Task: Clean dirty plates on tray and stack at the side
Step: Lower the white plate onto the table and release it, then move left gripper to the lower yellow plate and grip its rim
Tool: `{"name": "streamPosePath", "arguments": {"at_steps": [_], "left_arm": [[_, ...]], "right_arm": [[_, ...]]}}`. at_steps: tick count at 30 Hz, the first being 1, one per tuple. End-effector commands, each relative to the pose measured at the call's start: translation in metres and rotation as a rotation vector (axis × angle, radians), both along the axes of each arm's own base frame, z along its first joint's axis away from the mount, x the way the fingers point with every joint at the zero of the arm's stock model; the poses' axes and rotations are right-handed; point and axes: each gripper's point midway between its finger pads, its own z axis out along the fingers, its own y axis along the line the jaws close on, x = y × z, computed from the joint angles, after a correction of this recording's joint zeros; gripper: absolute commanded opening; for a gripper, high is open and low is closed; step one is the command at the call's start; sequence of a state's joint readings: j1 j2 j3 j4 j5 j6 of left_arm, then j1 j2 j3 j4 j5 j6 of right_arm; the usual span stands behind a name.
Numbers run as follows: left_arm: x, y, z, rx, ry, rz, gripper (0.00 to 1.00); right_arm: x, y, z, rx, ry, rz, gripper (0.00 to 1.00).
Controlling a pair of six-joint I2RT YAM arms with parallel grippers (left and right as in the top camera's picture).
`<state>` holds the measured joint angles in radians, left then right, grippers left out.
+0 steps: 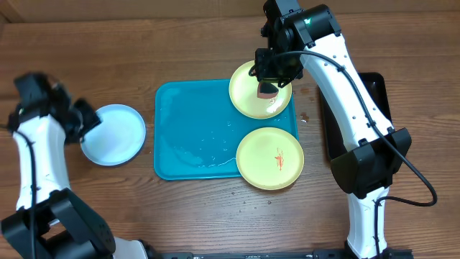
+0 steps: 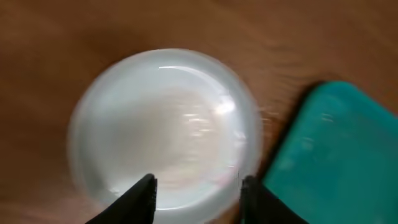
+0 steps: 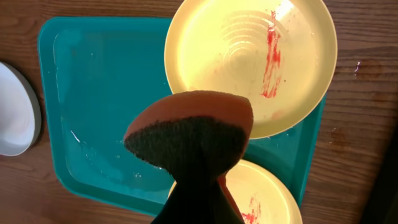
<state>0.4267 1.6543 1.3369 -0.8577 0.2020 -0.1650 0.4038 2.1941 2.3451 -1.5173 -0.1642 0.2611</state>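
Observation:
The turquoise tray lies mid-table. Two pale yellow plates rest on its right side: the far one overhangs the tray's far rim, and the near one carries a red smear. My right gripper is shut on an orange sponge with a dark scouring face, held above the far plate, which shows a red streak. The near plate shows below. The pale blue-white plate lies on the table left of the tray. My left gripper is open over that plate's edge.
A black rectangular tray lies at the right, partly hidden by the right arm. The turquoise tray's corner is just right of the pale plate. Water droplets glisten on the tray floor. Small crumbs dot the wood near the tray.

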Motion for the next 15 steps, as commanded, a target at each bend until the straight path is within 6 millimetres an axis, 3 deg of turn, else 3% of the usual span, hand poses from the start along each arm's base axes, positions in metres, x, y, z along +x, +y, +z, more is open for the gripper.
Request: {"name": "streamPosePath", "arguments": {"at_steps": [1,6,9,15], "left_arm": [[0.020,-0.078,0.020,-0.106,-0.086,-0.314,0.54],[0.011,-0.193,0.017,-0.345,-0.070,-0.580,0.57],[0.000,-0.246,0.002,-0.408,0.013,-0.658,0.56],[-0.016,-0.316,-0.037,-0.449,0.151,-0.739,0.54]], "right_arm": [[0.001,-0.002,0.025,0.021,-0.065,-0.003,0.04],[0.001,-0.002,0.025,0.021,-0.065,-0.003,0.04],[0.001,-0.002,0.025,0.021,-0.065,-0.003,0.04],[0.002,-0.002,0.025,0.021,-0.066,-0.003,0.04]]}}
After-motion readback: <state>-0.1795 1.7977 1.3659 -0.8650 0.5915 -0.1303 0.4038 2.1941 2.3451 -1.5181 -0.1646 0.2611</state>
